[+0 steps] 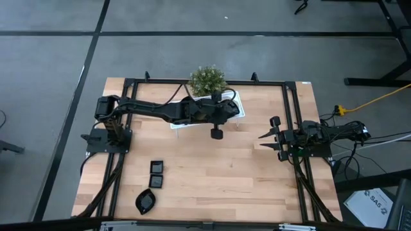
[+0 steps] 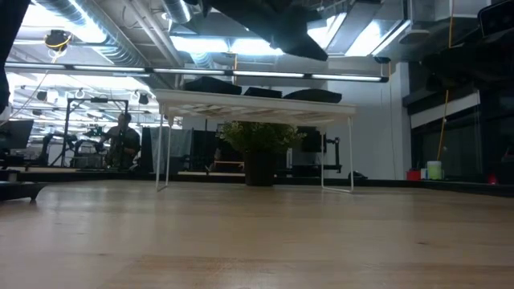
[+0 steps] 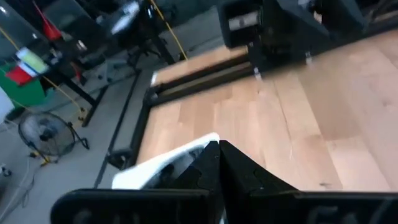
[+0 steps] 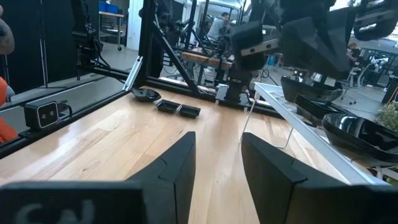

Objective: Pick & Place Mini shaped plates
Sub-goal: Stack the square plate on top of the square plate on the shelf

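Note:
Three mini shaped plates, small and glossy black, lie flat on the wooden table near its front left: two square ones and a leaf-like one. More black plates rest on top of the white rack, which stands on thin legs at the far middle. My left gripper is shut and holds nothing, reaching over the rack's right end. My right gripper waits open at the table's right side, pointing left.
A small green bushy plant stands just behind the rack at the far edge. A black frame runs around the tabletop. Bare wood lies between the rack, the three plates and my right arm.

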You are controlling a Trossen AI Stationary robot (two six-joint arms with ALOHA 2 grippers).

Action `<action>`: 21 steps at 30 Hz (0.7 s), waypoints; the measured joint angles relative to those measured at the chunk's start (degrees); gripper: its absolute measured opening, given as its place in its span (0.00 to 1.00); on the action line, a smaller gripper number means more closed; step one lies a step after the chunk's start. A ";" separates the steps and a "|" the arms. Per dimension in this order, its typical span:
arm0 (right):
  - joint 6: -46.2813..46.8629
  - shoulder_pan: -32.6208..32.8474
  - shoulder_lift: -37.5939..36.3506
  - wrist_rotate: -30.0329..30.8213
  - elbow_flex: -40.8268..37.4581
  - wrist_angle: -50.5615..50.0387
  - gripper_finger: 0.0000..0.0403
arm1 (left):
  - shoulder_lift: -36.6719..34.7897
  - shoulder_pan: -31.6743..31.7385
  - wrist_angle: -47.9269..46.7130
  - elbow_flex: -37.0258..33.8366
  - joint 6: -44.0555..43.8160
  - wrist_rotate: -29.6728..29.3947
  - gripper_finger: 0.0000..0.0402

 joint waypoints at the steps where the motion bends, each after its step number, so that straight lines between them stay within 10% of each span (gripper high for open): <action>1: 0.00 0.00 0.02 0.00 0.00 -0.02 0.32 | 0.00 -0.23 -0.93 0.00 -0.34 -0.22 0.01; 21: 0.00 0.00 0.06 0.00 0.00 -0.02 0.32 | -4.15 -18.50 -30.24 -0.04 -14.92 -11.44 0.01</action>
